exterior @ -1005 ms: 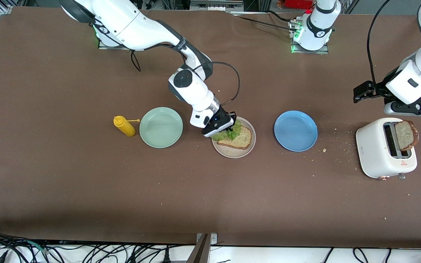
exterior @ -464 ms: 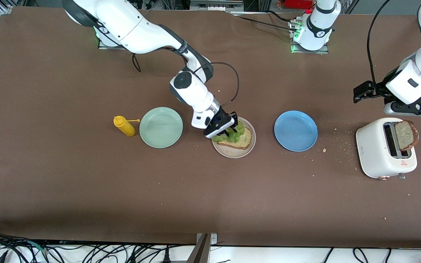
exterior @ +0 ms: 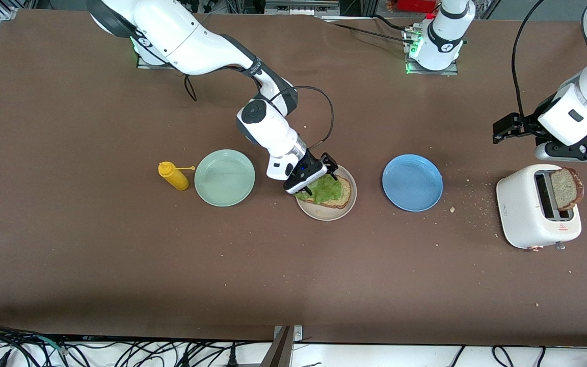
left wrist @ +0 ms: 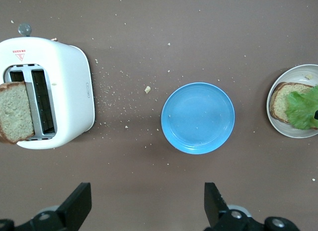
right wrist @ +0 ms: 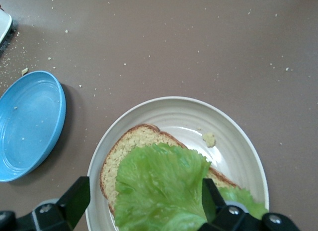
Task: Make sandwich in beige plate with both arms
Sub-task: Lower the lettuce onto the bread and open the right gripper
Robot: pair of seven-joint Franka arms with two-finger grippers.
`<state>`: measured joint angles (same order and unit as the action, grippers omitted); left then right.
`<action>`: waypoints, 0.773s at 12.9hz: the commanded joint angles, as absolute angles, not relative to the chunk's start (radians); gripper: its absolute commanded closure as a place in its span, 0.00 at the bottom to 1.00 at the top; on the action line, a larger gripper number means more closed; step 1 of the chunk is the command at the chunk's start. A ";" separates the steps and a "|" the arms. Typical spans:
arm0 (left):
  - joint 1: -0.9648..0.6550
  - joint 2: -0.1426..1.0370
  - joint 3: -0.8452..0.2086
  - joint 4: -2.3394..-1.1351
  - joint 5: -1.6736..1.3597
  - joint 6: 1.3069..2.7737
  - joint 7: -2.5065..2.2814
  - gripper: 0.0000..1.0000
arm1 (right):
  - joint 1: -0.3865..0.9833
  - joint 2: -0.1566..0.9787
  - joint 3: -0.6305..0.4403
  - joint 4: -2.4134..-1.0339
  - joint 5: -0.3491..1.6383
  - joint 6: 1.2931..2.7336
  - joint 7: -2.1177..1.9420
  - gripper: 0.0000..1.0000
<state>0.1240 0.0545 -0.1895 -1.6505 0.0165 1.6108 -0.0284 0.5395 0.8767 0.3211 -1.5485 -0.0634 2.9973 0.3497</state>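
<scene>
Sandwich bread slice (exterior: 335,193) with ruffled green lettuce (exterior: 324,187) lies on the round beige plate (exterior: 327,213), between mint-green plate (exterior: 224,178) and blue plate (exterior: 412,182), bare table around. The right gripper (exterior: 320,177), fingers spread, hovers over the lettuce.

Left wrist view: the left gripper (left wrist: 148,207), spread, waits over the table near the white toaster (left wrist: 67,87), which bears a red warning triangle; the plate sits at 3 o'clock.

Right wrist view: lettuce (right wrist: 159,191) covers the bread (right wrist: 124,154).

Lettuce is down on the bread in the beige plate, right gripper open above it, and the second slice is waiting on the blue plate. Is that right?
Not quite. The blue plate is empty; the second slice stands in the toaster, as the front view shows. The rest holds: the lettuce lies on the bread in the beige plate, with the right gripper open above it.
</scene>
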 commanded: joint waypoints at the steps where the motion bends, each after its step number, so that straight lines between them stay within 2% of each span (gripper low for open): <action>1: 0.126 0.061 -0.192 -1.624 0.015 1.589 -0.006 0.00 | 0.546 0.850 0.313 -1.531 -0.071 2.996 0.347 0.00; 6: 0.126 0.061 -0.192 -1.624 0.015 1.589 -0.006 0.00 | 0.479 0.692 0.316 -1.719 -0.071 2.936 0.345 0.00; 10: 0.126 0.061 -0.192 -1.624 0.015 1.589 -0.006 0.00 | 0.405 0.517 0.333 -1.810 -0.071 2.633 0.348 0.00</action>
<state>0.1240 0.0545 -0.1895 -1.6505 0.0165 1.6108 -0.0284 0.4478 0.6517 0.3159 -1.7091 -0.0634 2.7642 0.3454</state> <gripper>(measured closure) 0.000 0.000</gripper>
